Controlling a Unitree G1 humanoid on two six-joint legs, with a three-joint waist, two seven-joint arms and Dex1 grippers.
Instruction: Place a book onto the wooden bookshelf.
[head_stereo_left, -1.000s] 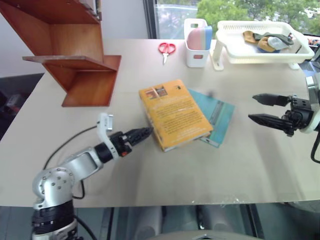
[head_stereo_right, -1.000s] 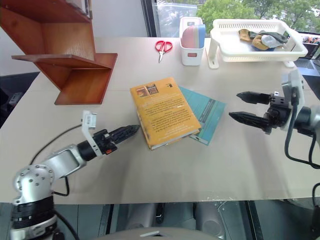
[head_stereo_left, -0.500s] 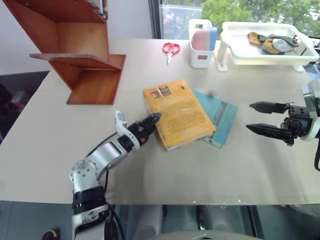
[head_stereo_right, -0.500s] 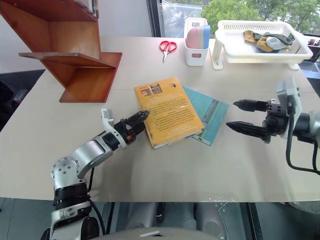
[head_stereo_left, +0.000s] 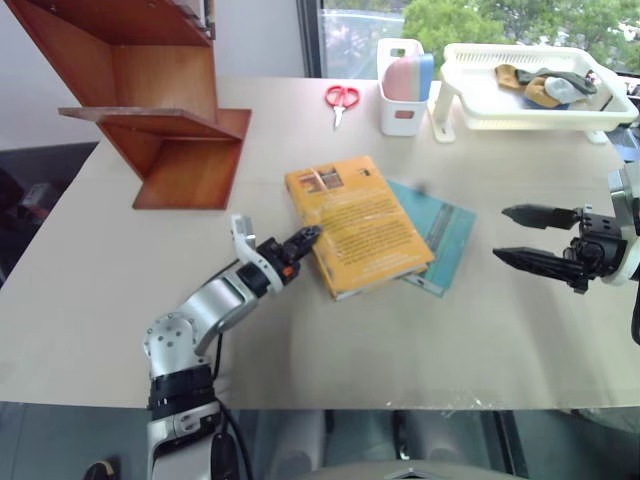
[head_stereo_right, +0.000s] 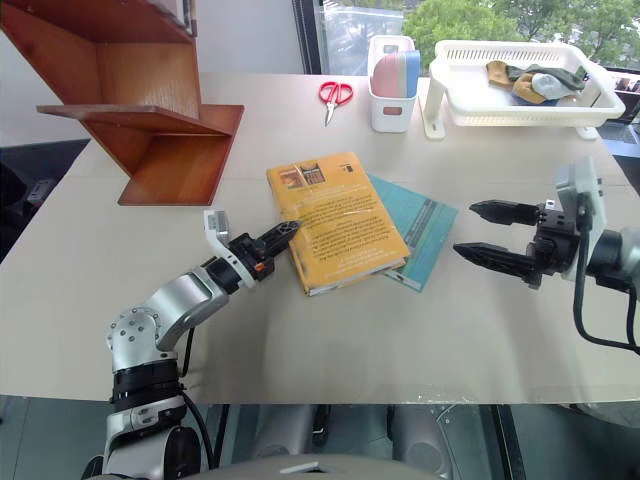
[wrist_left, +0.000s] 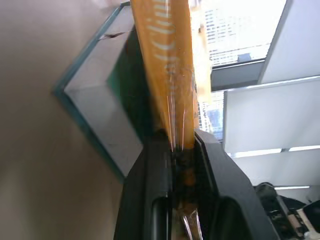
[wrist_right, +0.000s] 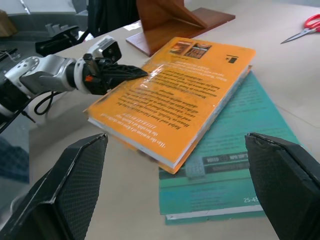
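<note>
The book (head_stereo_left: 358, 224) lies flat on the counter (head_stereo_left: 400, 330), its long axis running diagonally from the near right toward the far left, the end with two small pictures pointing toward the wooden bookshelf (head_stereo_left: 150, 110). It rests partly on top of a thinner teal book (head_stereo_left: 442, 228), which sticks out past its right edge. Its cover is glossy orange-yellow with lines of dark text, and its page edges are pale.

The left gripper (head_stereo_left: 303, 238) has its fingers clamped on the book's left long edge, which is slightly lifted. The right gripper (head_stereo_left: 520, 236) hovers right of both books with its fingers apart, touching nothing.

At the counter's far side, a small white tub (head_stereo_left: 396, 100) holds pink and blue items, and a white slotted basket (head_stereo_left: 480, 105) holds crumpled cloth-like things. Red scissors (head_stereo_left: 338, 99) lie beside the tub.
</note>
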